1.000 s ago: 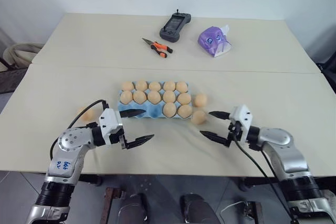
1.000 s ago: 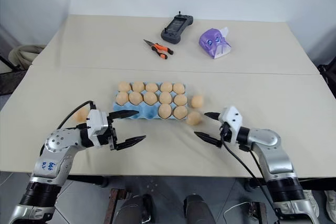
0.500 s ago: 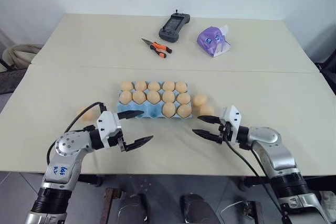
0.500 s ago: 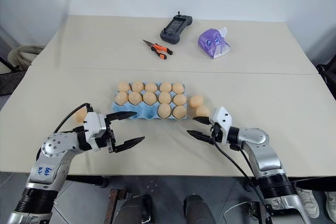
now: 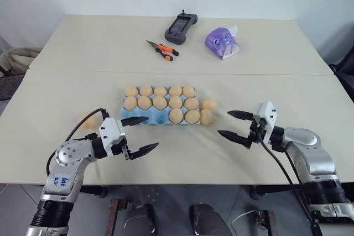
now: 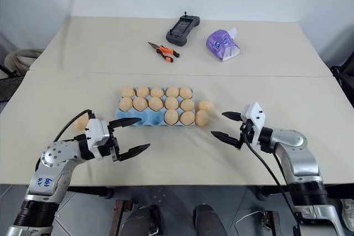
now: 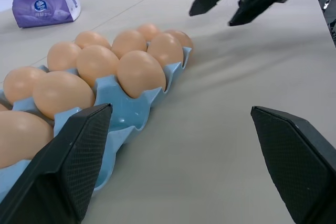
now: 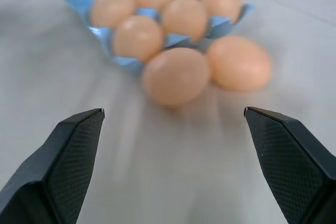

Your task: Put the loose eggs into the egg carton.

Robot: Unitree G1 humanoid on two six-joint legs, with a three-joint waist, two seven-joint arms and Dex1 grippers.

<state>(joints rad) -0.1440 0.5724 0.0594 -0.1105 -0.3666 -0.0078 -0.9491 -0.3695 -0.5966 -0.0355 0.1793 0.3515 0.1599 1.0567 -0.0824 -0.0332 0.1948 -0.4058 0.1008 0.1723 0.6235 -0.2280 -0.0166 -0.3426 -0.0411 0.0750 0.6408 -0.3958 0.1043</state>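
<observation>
Eggs and carton first: light-blue egg carton [image 5: 160, 111] at frame centre on the pale worktop [image 5: 177, 158], back two rows full, front row holding two at its right end, three front cups at lower left empty. Two loose eggs [image 5: 206, 116] touching the carton's right edge, one [image 5: 209, 104] just behind the other, probably parked there within easy reach of the right arm. Third loose egg [image 5: 88, 121] at left of frame, partly hidden behind the left arm's cable.

Right pincer [image 5: 238, 125] spread wide, empty, near but clear of the two right-hand eggs and aimed at them, seemingly lined up for a pick. Left pincer [image 5: 141, 134] also spread wide, empty, just in front of the empty cups, likely waiting its turn.

Pliers [image 5: 161, 51], black handset [image 5: 181, 26] and purple tissue pack [image 5: 222, 43] along the upper part of the frame, well apart from the work.
</observation>
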